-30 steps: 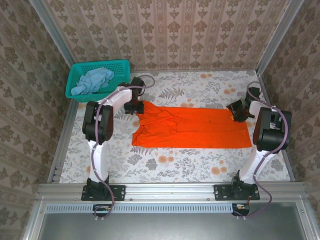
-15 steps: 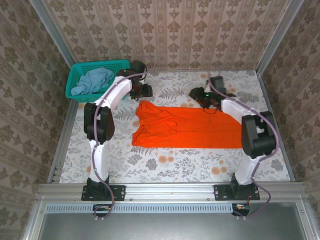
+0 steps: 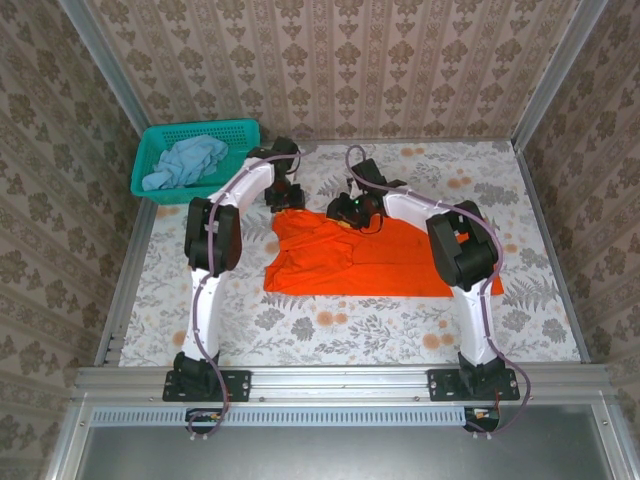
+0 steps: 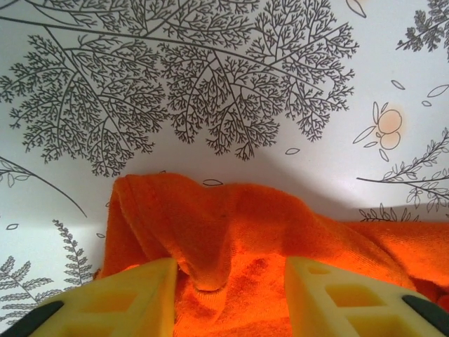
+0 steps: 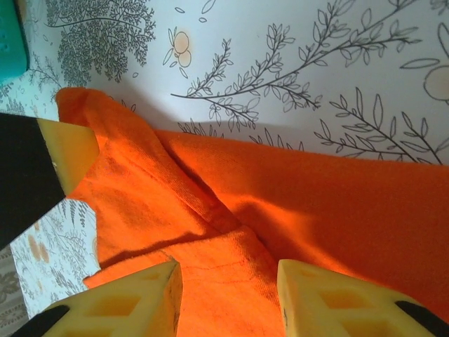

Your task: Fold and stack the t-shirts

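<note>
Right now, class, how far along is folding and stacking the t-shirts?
Done: the orange t-shirt lies spread on the table, one end rumpled. In hand: the left hand and right hand, both open, are at that end. Left: finish folding it, then fold the pale blue t-shirt, crumpled in the teal mesh basket, and stack both.

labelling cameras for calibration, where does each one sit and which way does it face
Top external: above and behind the bases, looking down at the bright orange cloth t-shirt on the floral-print table; both arms show.
Left wrist: on that wrist, looking down past the yellow left fingers at the shirt's bunched edge.
Right wrist: likewise, past the yellow right fingers.
All share the shirt.
</note>
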{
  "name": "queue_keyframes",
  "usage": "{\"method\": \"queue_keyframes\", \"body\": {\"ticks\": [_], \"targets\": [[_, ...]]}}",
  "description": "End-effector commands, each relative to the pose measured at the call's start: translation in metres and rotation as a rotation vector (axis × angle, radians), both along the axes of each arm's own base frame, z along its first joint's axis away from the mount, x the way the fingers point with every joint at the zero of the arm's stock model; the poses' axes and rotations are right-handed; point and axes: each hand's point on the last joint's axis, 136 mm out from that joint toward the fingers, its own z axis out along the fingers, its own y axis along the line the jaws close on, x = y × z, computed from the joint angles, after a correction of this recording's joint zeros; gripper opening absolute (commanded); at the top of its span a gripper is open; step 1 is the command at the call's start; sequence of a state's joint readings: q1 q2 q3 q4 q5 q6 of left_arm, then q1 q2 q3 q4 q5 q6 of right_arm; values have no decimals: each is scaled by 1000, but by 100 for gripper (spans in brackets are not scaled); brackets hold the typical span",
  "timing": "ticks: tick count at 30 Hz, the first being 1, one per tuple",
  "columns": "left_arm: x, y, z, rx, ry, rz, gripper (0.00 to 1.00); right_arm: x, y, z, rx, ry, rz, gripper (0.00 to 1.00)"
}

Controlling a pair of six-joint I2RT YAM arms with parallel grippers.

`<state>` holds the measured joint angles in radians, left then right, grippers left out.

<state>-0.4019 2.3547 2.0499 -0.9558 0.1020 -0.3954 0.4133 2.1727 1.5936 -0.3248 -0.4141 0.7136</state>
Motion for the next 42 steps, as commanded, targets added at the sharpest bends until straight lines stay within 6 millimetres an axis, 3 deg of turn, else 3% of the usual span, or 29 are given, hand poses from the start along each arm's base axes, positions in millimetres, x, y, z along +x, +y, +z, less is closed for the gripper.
{"method": "queue_keyframes", "body": {"ticks": [1, 10, 20, 25, 30, 42], "targets": [[-11, 10, -9, 24, 41, -13, 40, -1, -3, -11, -52, 37, 12, 41], [-15, 19, -14, 69, 44, -22, 37, -12, 13, -22, -61, 75, 91, 39], [-16, 25, -20, 85, 49, -22, 37, -18, 25, -12, -89, 42, 171, 27], [-18, 29, -25, 100, 57, -16, 28, -29, 25, -9, -130, 34, 220, 16], [-18, 31, -29, 107, 63, -2, 21, -38, 21, -4, -156, 14, 253, 11], [-17, 32, -31, 91, 71, 24, 20, -66, 15, 10, -122, -59, 319, 9]]}}
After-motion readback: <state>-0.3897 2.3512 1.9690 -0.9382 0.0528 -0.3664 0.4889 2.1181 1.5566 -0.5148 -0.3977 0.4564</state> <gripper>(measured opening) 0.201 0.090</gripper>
